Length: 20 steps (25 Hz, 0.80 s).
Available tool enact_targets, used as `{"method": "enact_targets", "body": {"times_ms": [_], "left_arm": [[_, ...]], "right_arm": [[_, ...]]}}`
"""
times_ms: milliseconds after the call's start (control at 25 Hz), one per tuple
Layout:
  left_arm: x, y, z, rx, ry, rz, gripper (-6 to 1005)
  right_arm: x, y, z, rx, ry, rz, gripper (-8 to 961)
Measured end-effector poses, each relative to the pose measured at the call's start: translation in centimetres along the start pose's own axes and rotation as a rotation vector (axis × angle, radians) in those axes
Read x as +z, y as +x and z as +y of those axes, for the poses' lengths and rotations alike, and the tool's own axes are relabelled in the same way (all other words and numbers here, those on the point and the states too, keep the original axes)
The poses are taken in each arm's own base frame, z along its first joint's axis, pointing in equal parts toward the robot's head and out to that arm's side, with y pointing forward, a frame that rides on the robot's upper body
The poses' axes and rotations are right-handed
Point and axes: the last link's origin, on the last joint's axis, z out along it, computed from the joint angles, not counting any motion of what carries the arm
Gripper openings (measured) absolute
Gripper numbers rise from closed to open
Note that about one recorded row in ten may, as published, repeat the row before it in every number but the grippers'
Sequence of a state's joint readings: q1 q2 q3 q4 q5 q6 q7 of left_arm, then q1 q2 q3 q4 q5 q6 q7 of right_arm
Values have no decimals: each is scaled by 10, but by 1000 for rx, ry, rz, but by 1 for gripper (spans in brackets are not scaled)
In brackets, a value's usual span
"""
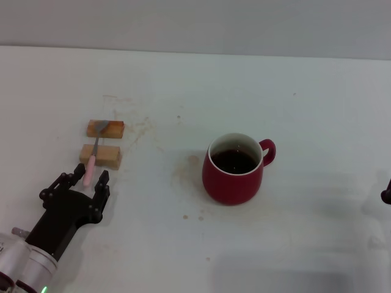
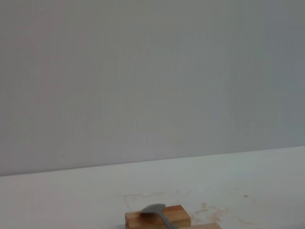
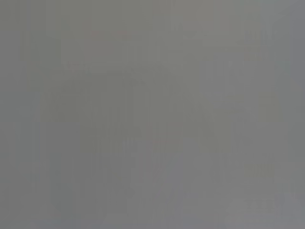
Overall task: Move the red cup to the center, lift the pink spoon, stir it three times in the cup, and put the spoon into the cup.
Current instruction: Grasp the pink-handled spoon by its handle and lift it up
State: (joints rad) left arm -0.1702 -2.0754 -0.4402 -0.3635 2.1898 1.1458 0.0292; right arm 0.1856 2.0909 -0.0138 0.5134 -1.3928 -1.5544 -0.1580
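Observation:
The red cup (image 1: 233, 182) stands upright near the middle of the white table (image 1: 317, 104), holding dark liquid, with its handle to the right. The pink spoon (image 1: 91, 163) lies across two tan wooden blocks at the left, with its grey bowl (image 2: 153, 209) on the far block. My left gripper (image 1: 90, 180) is open and low at the pink end of the handle, one finger on each side of it. Only a dark edge of my right gripper (image 1: 386, 194) shows at the right border. The right wrist view shows nothing but grey.
The far wooden block (image 1: 113, 129) and the near wooden block (image 1: 109, 156) hold the spoon off the table. Brown stains (image 1: 188, 168) mark the table left of the cup. A grey wall runs behind the table's far edge.

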Motion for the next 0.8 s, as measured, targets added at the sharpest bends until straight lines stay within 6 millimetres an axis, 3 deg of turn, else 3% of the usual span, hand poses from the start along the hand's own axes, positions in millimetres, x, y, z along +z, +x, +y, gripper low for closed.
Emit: {"method": "enact_targets", "body": {"times_ms": [800], "left_arm": [[-1, 0, -1, 0, 1, -1, 434]], "right_arm": [[-2, 1, 1, 1, -9, 6, 1]]}}
